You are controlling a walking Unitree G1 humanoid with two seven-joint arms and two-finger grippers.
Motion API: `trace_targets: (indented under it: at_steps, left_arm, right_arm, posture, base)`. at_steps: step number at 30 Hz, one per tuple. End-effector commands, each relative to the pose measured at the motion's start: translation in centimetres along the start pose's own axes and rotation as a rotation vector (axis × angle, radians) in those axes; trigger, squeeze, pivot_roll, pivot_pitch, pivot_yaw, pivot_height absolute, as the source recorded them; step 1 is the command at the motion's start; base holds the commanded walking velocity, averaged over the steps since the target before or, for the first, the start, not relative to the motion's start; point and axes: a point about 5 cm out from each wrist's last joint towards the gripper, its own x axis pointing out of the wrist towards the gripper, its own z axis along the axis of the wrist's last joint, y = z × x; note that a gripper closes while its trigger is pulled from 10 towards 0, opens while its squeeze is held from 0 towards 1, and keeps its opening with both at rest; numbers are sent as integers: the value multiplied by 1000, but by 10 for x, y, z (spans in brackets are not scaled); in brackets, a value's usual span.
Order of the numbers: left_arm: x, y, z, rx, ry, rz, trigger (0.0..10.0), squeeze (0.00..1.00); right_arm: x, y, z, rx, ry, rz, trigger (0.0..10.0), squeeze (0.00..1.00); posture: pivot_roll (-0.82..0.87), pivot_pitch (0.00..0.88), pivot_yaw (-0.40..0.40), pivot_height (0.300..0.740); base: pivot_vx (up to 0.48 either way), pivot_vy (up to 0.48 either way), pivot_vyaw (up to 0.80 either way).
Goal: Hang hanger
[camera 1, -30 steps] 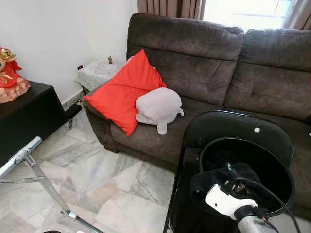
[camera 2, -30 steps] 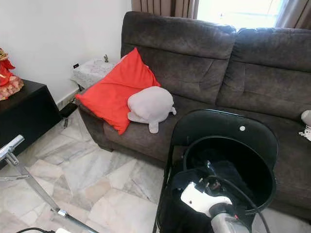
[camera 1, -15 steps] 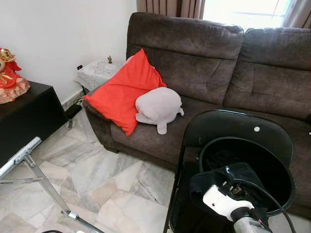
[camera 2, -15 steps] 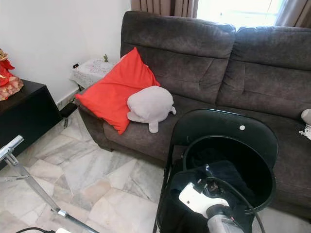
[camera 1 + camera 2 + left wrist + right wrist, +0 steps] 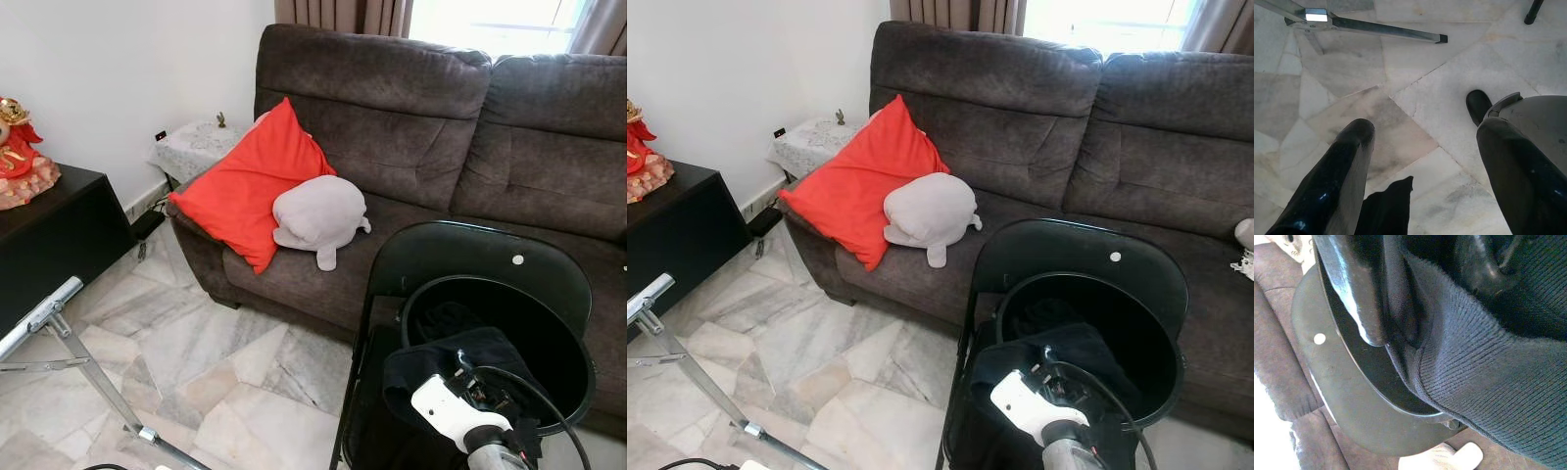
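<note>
My right gripper (image 5: 1415, 308) is open at a dark knitted garment (image 5: 453, 356), its black fingers (image 5: 1354, 289) apart at a fold of the cloth. In the eye views the garment lies behind the gripper and the white wrist (image 5: 443, 406), just above the front rim of a round black basket (image 5: 580, 345). More dark cloth lies deep inside the basket. My left gripper (image 5: 1427, 129) hangs low over the marble floor (image 5: 1415, 93), open with nothing between its fingers.
A brown sofa (image 5: 411, 127) holds a red cushion (image 5: 250, 186) and a grey plush toy (image 5: 318, 213). A metal rack's leg (image 5: 54, 311) crosses the floor at the left, its foot bar (image 5: 1381, 30) near my left gripper. A black cabinet (image 5: 59, 235) stands at the left.
My right arm has drawn back slightly toward me and lower, with the dark garment still at the gripper. Nothing else has moved.
</note>
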Motion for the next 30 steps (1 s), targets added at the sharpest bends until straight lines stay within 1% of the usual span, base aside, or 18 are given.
trace_targets:
  at_steps: [1, 2, 3, 4, 5, 6, 7, 8, 11, 16, 17, 30]
  left_arm:
    - [-1, 3, -3, 22, 15, 1, 10000, 0]
    - [-1, 3, -3, 22, 15, 1, 10000, 0]
    - [-1, 4, -4, 23, 15, 1, 10000, 0]
    - [-1, 4, -4, 24, 15, 2, 10000, 0]
    - [-1, 4, -4, 24, 15, 1, 10000, 0]
    - [-1, 4, -4, 25, 15, 1, 10000, 0]
    - [-1, 4, -4, 26, 15, 1, 10000, 0]
    - [-1, 4, -4, 27, 15, 0, 10000, 0]
    - [-1, 4, -4, 29, 14, -1, 10000, 0]
    - [-2, 4, -5, 31, 14, -3, 10000, 0]
    - [-2, 4, -5, 31, 14, -3, 10000, 0]
    - [-1, 5, -4, 32, 17, -7, 10000, 0]
  right_arm:
    - [0, -1, -3, 22, 19, -6, 0, 0]
    - [1, -1, -3, 21, 19, -6, 510, 0]
    - [1, -1, -3, 22, 19, -6, 1373, 0]
    - [2, -2, -3, 23, 14, -7, 3961, 0]
    - [3, -2, -2, 23, 10, -8, 7294, 0]
    - [3, -2, -2, 25, 5, -9, 10000, 0]
    - [3, -3, -1, 26, 2, -9, 10000, 0]
    - [4, -2, 1, 28, -25, 0, 10000, 0]
    - [4, 0, 6, 4, -55, 15, 10000, 0]
    - [3, 1, 7, 6, -56, 19, 10000, 0]
    - [3, 1, 7, 8, -57, 20, 0, 0]
    - [3, 3, -1, -12, -13, 20, 0, 0]
  posture:
    - [-40, 0, 66, 740]
    - [-40, 0, 66, 740]
    - [-41, 0, 68, 740]
    - [-42, 0, 69, 740]
    - [-42, 0, 69, 740]
    - [-43, 0, 70, 740]
    - [-43, 0, 69, 740]
    - [-43, 0, 69, 740]
    - [-42, 0, 70, 740]
    - [-41, 0, 71, 740]
    - [-41, 0, 71, 740]
    - [-38, 0, 75, 740]
  base:
    - [0, 0, 0]
    - [0, 0, 0]
    - [0, 0, 0]
    - [0, 0, 0]
    - [0, 0, 0]
    - [0, 0, 0]
    - [0, 0, 0]
    - [0, 0, 0]
    - [0, 0, 0]
    - [0, 0, 0]
    - [0, 0, 0]
    - [0, 0, 0]
